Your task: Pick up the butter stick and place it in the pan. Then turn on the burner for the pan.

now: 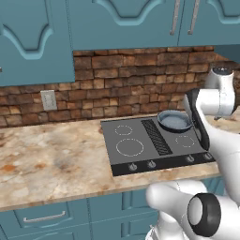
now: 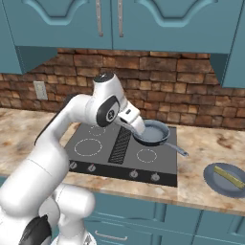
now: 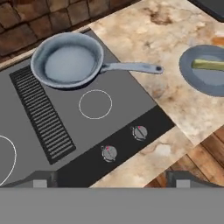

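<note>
The gripper stands fully open and holds nothing. The butter stick lies on a grey plate well off to the gripper's far right, beyond the empty pan. Risk: sweeping right may strike the pan's handle and shift it off the burner.

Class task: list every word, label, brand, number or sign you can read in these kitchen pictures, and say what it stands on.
None can be read.
Cooktop knobs: each has a small red mark, no lettering.
Pan, butter stick, plate, wall outlet, cabinets: no text.
</note>
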You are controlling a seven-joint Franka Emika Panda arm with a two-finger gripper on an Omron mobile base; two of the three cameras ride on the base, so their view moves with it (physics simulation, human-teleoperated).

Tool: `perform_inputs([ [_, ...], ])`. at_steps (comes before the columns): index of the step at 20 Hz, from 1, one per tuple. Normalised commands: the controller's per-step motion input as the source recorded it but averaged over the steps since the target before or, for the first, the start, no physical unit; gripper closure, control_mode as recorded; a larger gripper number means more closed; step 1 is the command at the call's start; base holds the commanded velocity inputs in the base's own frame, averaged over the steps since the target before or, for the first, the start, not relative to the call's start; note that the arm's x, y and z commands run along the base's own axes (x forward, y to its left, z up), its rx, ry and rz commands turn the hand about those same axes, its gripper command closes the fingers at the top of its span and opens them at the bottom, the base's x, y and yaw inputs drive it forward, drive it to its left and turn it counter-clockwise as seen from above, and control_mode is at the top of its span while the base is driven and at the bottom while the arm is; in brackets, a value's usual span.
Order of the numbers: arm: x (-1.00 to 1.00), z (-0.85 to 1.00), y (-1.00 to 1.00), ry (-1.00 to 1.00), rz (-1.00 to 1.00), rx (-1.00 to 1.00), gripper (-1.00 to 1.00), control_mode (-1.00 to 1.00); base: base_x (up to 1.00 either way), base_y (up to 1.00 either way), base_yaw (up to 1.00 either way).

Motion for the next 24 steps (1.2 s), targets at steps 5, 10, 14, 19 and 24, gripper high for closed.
perform_inputs([
  [5, -0.01, -0.08, -1.0, 0.0, -0.37, 0.1, -1.0, -1.0, 0.0, 0.0, 0.0],
  [10, -0.13, -0.15, -0.96, -0.06, -0.34, 0.1, -1.0, -1.0, 0.0, 0.0, 0.0],
  [14, -0.38, -0.23, -0.81, -0.12, -0.3, 0.11, -1.0, -1.0, 0.0, 0.0, 0.0],
  [19, -0.38, -0.26, -0.83, -0.15, -0.28, 0.12, -1.0, -1.0, 0.0, 0.0, 0.0],
  [24, -0.28, -0.21, -0.91, -0.08, -0.28, 0.16, -1.0, -1.0, 0.0, 0.0, 0.0],
])
